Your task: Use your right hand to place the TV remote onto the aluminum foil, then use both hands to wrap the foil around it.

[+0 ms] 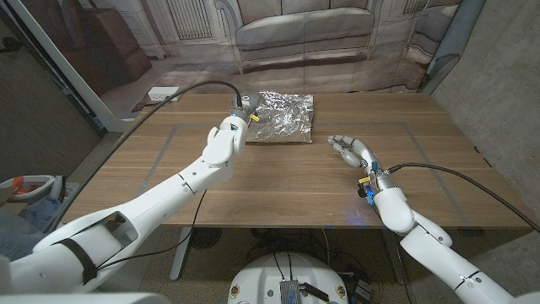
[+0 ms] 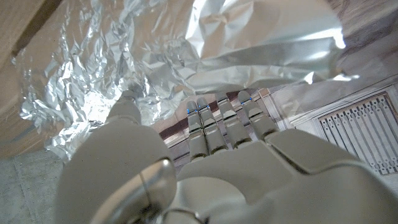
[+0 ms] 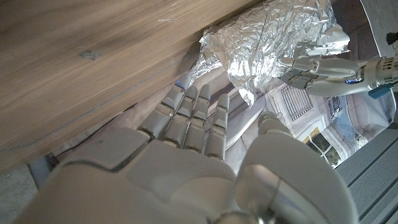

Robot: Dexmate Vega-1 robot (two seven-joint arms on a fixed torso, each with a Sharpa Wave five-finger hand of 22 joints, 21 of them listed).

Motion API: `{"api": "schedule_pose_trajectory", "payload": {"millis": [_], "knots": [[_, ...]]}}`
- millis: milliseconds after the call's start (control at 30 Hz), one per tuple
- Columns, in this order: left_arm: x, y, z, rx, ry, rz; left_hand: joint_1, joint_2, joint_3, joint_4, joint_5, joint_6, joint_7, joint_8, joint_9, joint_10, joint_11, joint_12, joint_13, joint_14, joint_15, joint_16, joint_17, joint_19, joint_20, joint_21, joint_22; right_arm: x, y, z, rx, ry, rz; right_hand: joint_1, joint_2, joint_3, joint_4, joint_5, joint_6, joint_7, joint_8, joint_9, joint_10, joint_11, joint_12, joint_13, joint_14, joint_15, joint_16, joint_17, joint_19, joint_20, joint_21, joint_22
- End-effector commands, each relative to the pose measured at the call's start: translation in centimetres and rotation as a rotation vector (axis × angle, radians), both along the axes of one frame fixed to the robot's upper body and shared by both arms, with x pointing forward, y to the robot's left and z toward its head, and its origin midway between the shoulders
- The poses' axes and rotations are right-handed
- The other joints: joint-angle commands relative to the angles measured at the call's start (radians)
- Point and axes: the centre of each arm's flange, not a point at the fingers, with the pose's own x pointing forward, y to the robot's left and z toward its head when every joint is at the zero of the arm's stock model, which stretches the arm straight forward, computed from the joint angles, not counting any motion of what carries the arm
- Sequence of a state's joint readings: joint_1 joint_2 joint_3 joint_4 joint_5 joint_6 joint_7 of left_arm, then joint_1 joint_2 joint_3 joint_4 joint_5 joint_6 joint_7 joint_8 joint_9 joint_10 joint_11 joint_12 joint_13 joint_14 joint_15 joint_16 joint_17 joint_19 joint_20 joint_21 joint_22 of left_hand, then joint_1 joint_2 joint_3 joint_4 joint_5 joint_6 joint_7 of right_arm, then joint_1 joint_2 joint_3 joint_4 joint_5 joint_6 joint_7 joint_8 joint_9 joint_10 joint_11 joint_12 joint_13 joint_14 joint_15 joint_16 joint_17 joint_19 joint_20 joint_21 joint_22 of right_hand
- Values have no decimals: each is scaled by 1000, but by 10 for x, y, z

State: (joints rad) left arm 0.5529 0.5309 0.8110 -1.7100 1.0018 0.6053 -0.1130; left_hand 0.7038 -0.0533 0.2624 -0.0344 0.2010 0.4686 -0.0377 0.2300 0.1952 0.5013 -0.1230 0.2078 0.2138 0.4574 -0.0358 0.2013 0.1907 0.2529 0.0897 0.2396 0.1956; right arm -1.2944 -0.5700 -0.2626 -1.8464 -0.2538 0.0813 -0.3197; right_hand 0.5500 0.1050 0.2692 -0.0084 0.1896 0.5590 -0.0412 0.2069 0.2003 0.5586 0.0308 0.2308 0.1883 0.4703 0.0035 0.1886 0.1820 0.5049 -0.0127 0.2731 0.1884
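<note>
The crumpled aluminum foil (image 1: 281,118) sits at twelve o'clock on the wooden table (image 1: 278,190), near the far edge. The left hand (image 1: 239,114) is against the foil's nine o'clock edge, so that side is blocked. The right hand (image 1: 353,150) hovers at about four o'clock from the foil, apart from it, with bare wood between. From six o'clock the tabletop lies bare up to the foil's near edge.

foil (image 1: 281,118) crumpled, folded into a silver bundle, touching left hand (image 1: 239,117) fingers, well apart from right hand (image 1: 353,150); remote hidden
</note>
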Motion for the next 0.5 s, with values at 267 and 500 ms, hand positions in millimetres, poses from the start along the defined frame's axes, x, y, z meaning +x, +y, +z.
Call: {"api": "schedule_pose_trajectory", "payload": {"millis": [267, 500], "knots": [[23, -9, -3, 47, -11, 34, 5, -1, -1, -2, 9, 12, -5, 4, 2, 3, -6, 2, -1, 3, -7, -1, 2, -11, -1, -2, 1, -5, -5, -6, 44, -3, -12, -9, -3, 3, -6, 6, 10, 2, -2, -1, 12, -1, 1, 3, 5, 1, -3, 2, 10, 0, -2, 4], [34, -8, -21, 48, 4, 56, 8, 1, 1, -4, 10, 22, -7, 7, 2, 6, -6, 2, -1, 3, -9, -2, 2, -14, 1, -3, 0, -3, -4, -7, 49, 3, -4, -10, -4, 3, -7, 6, 10, 2, -2, -1, 13, -1, 1, 3, 4, 3, -3, 2, 9, 0, -3, 4]]}}
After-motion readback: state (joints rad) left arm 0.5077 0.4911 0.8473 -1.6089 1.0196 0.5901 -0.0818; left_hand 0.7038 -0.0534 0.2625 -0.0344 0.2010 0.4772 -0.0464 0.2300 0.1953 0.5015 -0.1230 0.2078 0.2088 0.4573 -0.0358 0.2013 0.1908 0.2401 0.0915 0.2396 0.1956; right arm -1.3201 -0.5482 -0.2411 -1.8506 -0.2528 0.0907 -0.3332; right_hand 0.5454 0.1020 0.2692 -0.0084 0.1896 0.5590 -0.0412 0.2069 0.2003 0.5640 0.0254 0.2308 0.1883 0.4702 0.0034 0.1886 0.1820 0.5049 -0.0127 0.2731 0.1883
